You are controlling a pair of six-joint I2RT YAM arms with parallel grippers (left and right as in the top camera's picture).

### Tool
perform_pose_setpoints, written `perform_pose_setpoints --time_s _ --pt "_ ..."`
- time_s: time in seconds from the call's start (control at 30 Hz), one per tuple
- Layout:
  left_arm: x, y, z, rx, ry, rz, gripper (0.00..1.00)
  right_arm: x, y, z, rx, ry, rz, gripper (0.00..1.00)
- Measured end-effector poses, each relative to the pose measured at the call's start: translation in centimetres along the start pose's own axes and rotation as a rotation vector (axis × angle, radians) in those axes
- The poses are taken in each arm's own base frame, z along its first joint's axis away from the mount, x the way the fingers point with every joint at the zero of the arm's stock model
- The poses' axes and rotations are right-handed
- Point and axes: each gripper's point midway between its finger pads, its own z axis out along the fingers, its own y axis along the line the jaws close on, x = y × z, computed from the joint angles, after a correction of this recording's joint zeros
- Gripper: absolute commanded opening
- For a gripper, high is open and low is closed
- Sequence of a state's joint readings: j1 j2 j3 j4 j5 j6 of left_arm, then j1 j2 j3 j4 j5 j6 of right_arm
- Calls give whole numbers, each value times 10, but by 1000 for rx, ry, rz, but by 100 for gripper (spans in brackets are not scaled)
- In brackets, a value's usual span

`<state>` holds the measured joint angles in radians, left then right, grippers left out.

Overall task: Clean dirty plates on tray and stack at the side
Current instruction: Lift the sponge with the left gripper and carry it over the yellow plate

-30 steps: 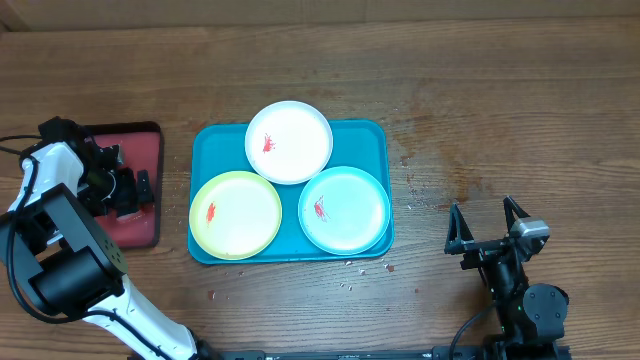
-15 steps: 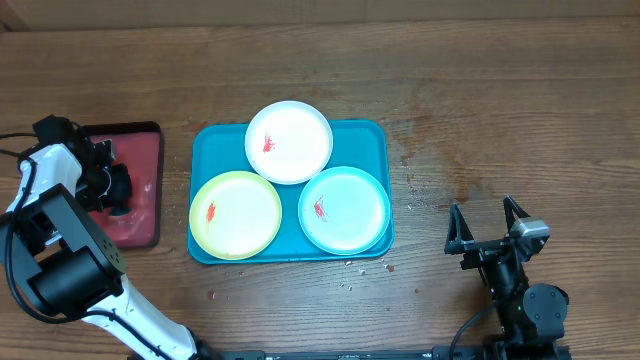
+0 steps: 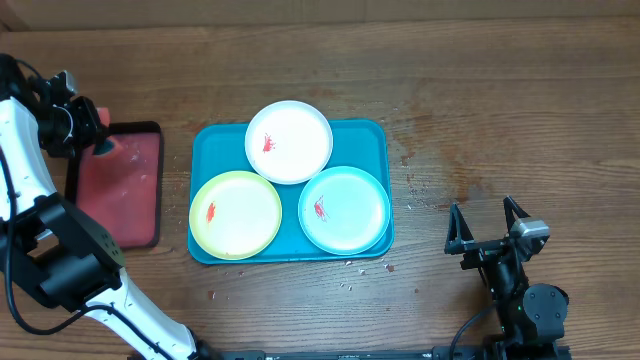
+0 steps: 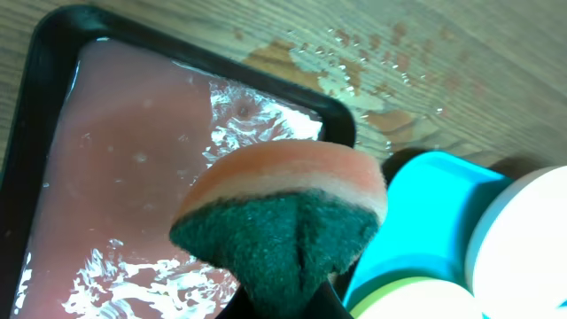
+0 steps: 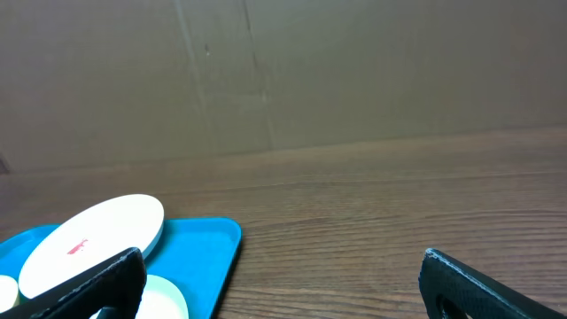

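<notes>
The teal tray (image 3: 372,140) holds three plates, each with a small red smear: white (image 3: 289,141) at the back, yellow-green (image 3: 236,214) front left, pale blue (image 3: 344,208) front right. Left of them, my left gripper (image 3: 92,132) hangs above the back edge of the small pink tray, shut on a sponge (image 4: 283,204) with an orange top and a dark green scouring side. The left wrist view shows the sponge squeezed between the jaws (image 4: 288,297). My right gripper (image 3: 485,222) stands open near the front right, apart from the tray, with nothing between its fingers.
The dark-rimmed tray (image 3: 120,195) with wet pink liquid lies left of the teal tray. Water spots and crumbs dot the wood to the right of the teal tray (image 3: 410,180) and in front of it. A cardboard wall stands behind the table (image 5: 283,80).
My left gripper closed on the sponge in the pink tray, then lifted it up and toward the back. The right arm and the plates have not moved.
</notes>
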<state>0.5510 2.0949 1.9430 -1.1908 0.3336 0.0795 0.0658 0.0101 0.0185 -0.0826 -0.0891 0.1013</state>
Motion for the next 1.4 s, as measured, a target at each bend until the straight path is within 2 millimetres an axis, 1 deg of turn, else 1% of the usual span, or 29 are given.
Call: perform_pose_setpoints --time_s 0.07,0.1,0.13,0.23,0.27,0.33,0.4,0.47,0.53,0.57,0.6,0.67,0.73,0.8,0.83,0.9,0.93,1.0,1.07,1.13,1.17,1.23,1.33,1.4 --pt "2 8 7 -41 4 2 4 0 0 0 0 0 0 100" --pt "4 15 14 -73 10 4 4 0 0 0 0 0 0 100" --pt "14 25 27 -108 41 -2 4 0 0 0 0 0 0 100" --pt "39 43 52 -165 131 -23 4 0 0 0 0 0 0 100" --pt "45 48 57 -181 152 -27 4 0 0 0 0 -1 0 100" --pt "47 51 60 -196 165 -29 4 0 0 0 0 0 0 100" --pt "46 48 52 -193 173 -34 4 0 0 0 0 0 0 100" --pt "29 38 34 -167 134 -41 4 0 0 0 0 0 0 100" --pt "10 26 17 -133 73 -42 4 0 0 0 0 -1 0 100" --pt "-2 18 5 -107 35 -40 4 0 0 0 0 0 0 100" --pt "-8 14 -2 -97 11 -40 5 0 0 0 0 0 0 100" --pt "-12 13 -5 -101 -10 -35 4 0 0 0 0 0 -1 100" --pt "-12 17 3 -120 -19 -30 4 0 0 0 0 0 0 100" --pt "-6 24 20 -127 -15 -33 4 0 0 0 0 -1 0 100" --pt "9 30 39 -131 21 -55 4 0 0 0 0 -1 0 100" --pt "37 38 63 -136 103 -106 4 0 0 0 0 0 0 100" --pt "47 40 69 -138 132 -130 4 0 0 0 0 0 0 100" --pt "56 44 71 -142 163 -181 4 0 0 0 0 0 0 100" --pt "58 45 64 -138 178 -223 4 0 0 0 0 0 -1 100" --pt "53 42 50 -87 175 -272 4 0 0 0 1 -1 -1 100" --pt "45 38 41 -41 155 -291 4 0 0 0 0 0 0 100" --pt "21 23 18 88 85 -319 4 0 0 0 0 0 0 100" --pt "2 6 -14 237 30 -337 4 0 0 0 0 0 0 100" --pt "-2 5 -18 241 14 -332 4 0 0 0 1 -1 0 100"
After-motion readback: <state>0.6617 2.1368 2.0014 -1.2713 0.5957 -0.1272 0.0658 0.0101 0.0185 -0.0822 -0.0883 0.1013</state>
